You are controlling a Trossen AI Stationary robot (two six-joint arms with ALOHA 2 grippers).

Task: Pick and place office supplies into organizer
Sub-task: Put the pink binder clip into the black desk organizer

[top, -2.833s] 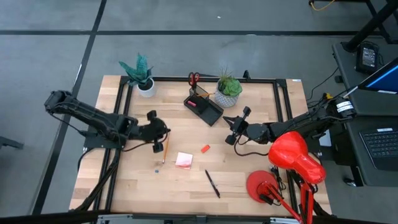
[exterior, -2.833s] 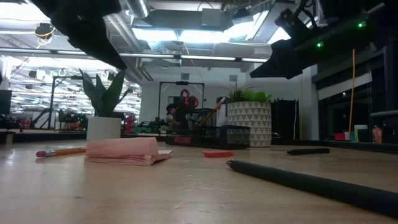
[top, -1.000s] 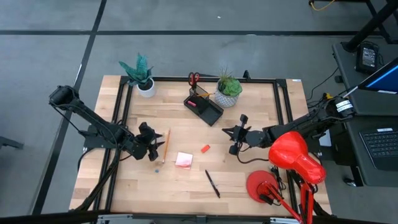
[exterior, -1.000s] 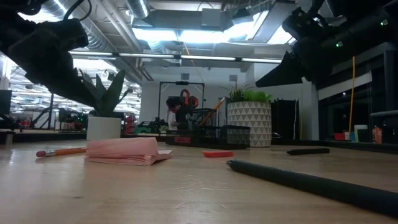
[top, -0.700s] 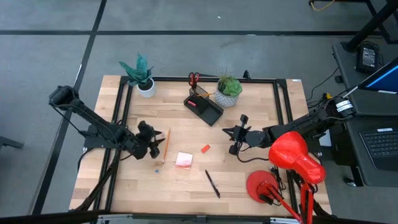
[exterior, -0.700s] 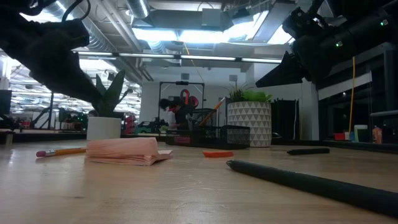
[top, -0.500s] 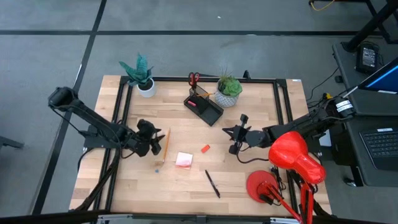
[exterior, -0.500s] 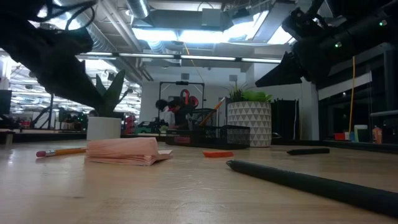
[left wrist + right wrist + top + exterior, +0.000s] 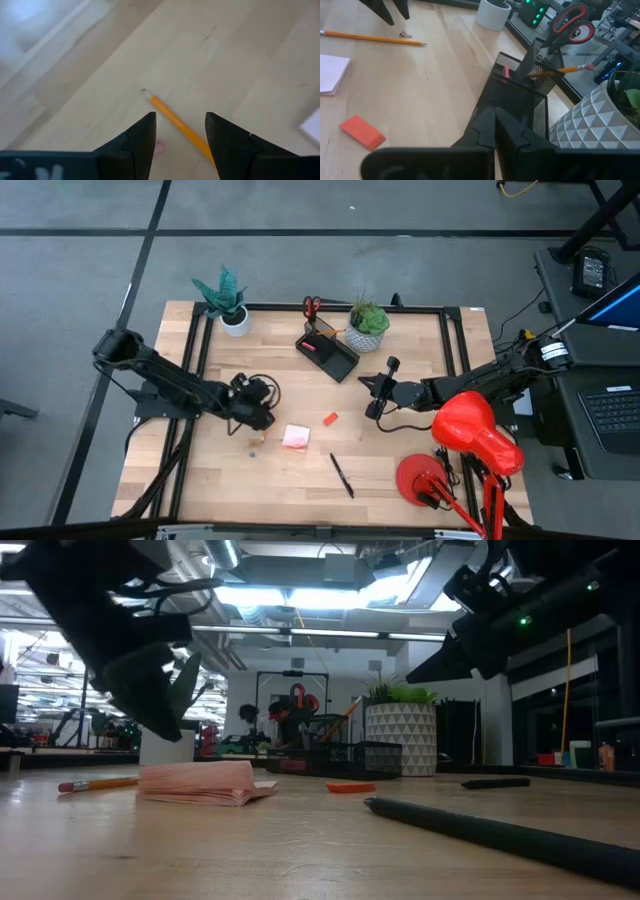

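An orange-yellow pencil lies flat on the wooden table, left of a pink sticky-note pad and a red eraser. My left gripper hovers open just above the pencil, a finger on each side of it in the left wrist view and touching nothing. A black pen lies nearer the front edge. The black organizer stands at the back, with red-handled scissors and another pencil upright in its tall end. My right gripper hangs shut, right of the eraser and clear of the table.
A white pot with a green plant stands at the back left. A patterned pot stands right beside the organizer. A small pinkish bit lies next to the pencil. A red desk lamp stands over the table's right front.
My left gripper has come down lower over the pencil. It has tipped more steeply downward and has opened. The pencil, pad, eraser and pen have not moved.
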